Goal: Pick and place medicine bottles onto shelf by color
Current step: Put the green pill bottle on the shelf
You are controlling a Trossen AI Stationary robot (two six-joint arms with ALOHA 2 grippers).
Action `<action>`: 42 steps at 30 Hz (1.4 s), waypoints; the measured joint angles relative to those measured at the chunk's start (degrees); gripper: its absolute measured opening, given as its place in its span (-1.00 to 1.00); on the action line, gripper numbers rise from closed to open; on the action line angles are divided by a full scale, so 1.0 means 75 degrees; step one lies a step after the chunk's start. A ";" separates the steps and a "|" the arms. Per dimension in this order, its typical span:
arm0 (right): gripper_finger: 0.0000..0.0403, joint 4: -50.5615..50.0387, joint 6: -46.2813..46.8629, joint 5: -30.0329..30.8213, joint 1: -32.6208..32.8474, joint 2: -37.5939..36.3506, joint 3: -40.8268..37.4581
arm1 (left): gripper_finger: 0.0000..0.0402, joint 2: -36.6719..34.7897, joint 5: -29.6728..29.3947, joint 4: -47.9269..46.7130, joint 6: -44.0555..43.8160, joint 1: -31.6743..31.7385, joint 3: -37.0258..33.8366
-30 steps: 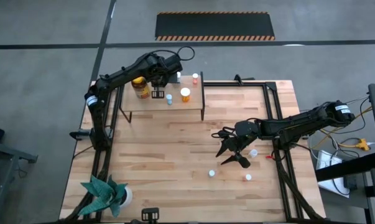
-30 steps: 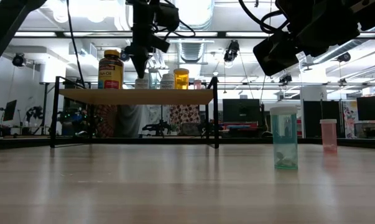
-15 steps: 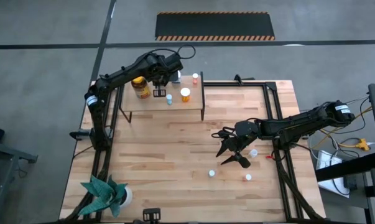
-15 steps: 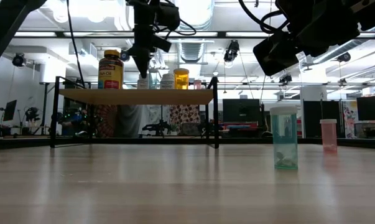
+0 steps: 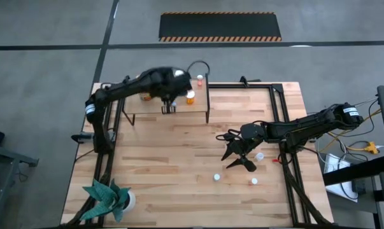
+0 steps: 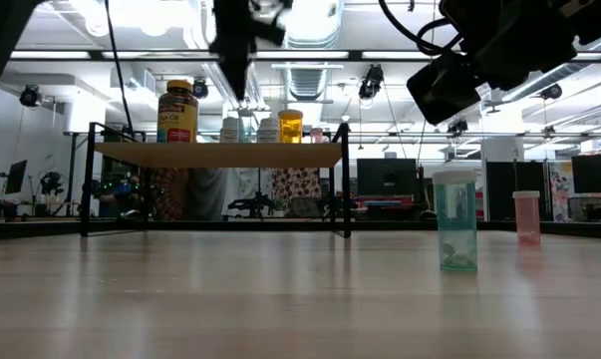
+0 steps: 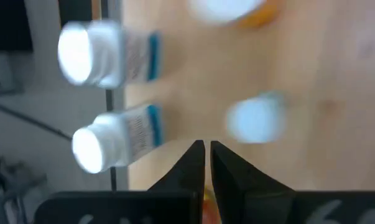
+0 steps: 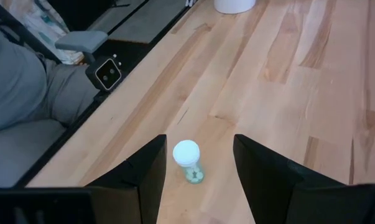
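Observation:
The shelf [image 5: 133,108] stands at the table's far left on thin black legs. On it are the amber jar [image 6: 177,112], an orange bottle [image 5: 190,97], a pink one [image 5: 200,80] and small white bottles [image 7: 115,138]. My left gripper [image 5: 169,108] hangs shut and empty above the shelf's near edge; in the left wrist view a pale-blue cap [image 7: 255,118] shows beside its fingers. My right gripper [image 5: 239,157] hovers open over the table's right half. A white-capped bottle [image 8: 187,157] stands on the table ahead of it. Two more small bottles [image 5: 254,181] [image 5: 260,156] stand nearby.
A white pot with a green plant [image 5: 109,200] sits at the near left corner. Black frame rails [image 5: 287,152] run along the table's sides. Between the shelf and the loose bottles lies bare wooden tabletop [image 5: 172,152].
My left gripper has swung from above the shelf's far part toward the table's near edge, rising slightly, and has stayed shut. It now partly covers the small blue bottle in the high view. The bottles on the shelf have not moved.

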 joint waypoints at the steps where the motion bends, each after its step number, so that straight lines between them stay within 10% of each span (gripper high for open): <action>1: -0.13 0.0000 0.0063 -0.0001 0.0000 0.0000 0.0000 | -0.96 -0.0086 0.0007 0.0014 -0.0144 -0.0299 0.0000; 19: -0.13 0.0242 0.1011 0.2456 0.1618 0.0094 0.0032 | -0.96 -0.0955 -0.0969 0.3227 -0.1347 -0.5129 -0.1114; 42: 0.24 0.0815 0.1666 0.3348 0.2119 0.2459 0.0566 | -0.96 -0.1775 -0.1834 0.4667 -0.1343 -0.5759 -0.2448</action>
